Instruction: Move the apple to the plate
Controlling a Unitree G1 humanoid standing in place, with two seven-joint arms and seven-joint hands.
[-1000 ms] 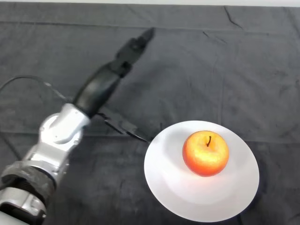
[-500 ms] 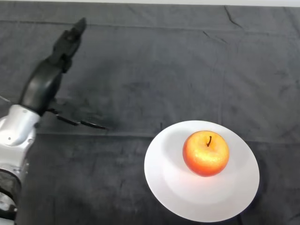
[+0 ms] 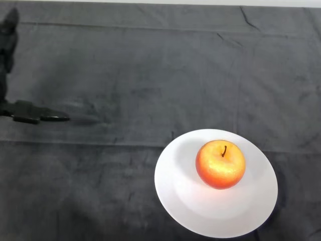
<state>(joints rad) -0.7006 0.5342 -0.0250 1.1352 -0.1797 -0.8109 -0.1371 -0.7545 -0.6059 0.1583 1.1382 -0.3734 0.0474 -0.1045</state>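
Observation:
A red and yellow apple [image 3: 220,164] stands upright with its stem up in the middle of a white plate [image 3: 176,201] at the lower right of the head view. My left hand [image 3: 29,112] shows only at the far left edge, far from the plate. Its thumb lies straight out over the cloth and its fingers [image 3: 7,36] point up along the edge. The hand is open and holds nothing. The arm is out of view.
The table is covered by a dark cloth [image 3: 150,75] with some creases. The table's far edge runs along the top of the view.
My left arm and hand have swung away to the left, from beside the plate to the view's left edge. The apple and plate have not moved.

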